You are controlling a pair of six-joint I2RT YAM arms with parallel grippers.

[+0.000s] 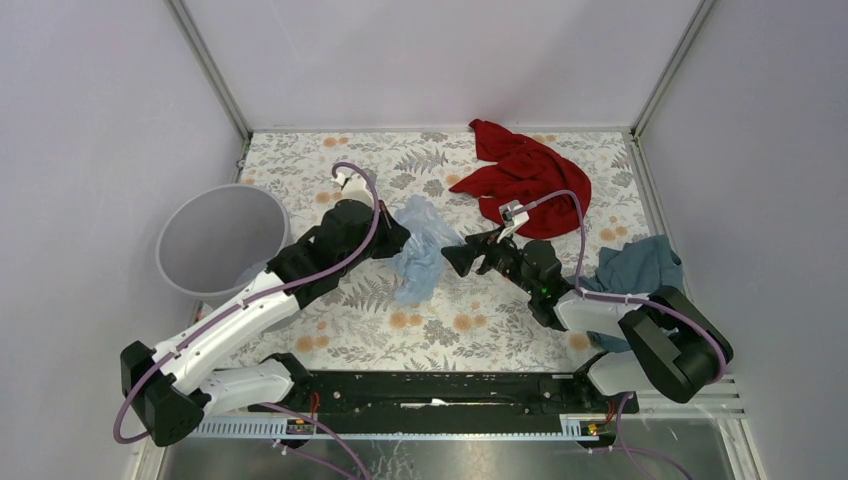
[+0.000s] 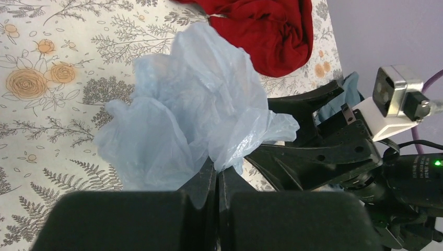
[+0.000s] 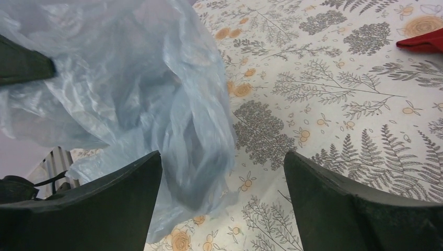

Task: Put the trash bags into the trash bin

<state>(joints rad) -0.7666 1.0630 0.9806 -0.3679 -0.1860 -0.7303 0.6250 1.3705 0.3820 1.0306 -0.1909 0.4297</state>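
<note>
Left claw is pinching the pale-blue trash bag shut, centre of the top view. Right claw is gaping open just beside it.

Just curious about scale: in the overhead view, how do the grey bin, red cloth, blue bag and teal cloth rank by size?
Grey bin and red cloth: about alike, largest.
Then teal cloth, though the right arm hides part.
Blue bag last.

Bright, even, diffuse overhead light; no glare; only faint soft shadows on tabletop; top view sharp w/ slight edge distortion; wrist views: left pincer near lens, dark, blurry; bag glows translucent.
</note>
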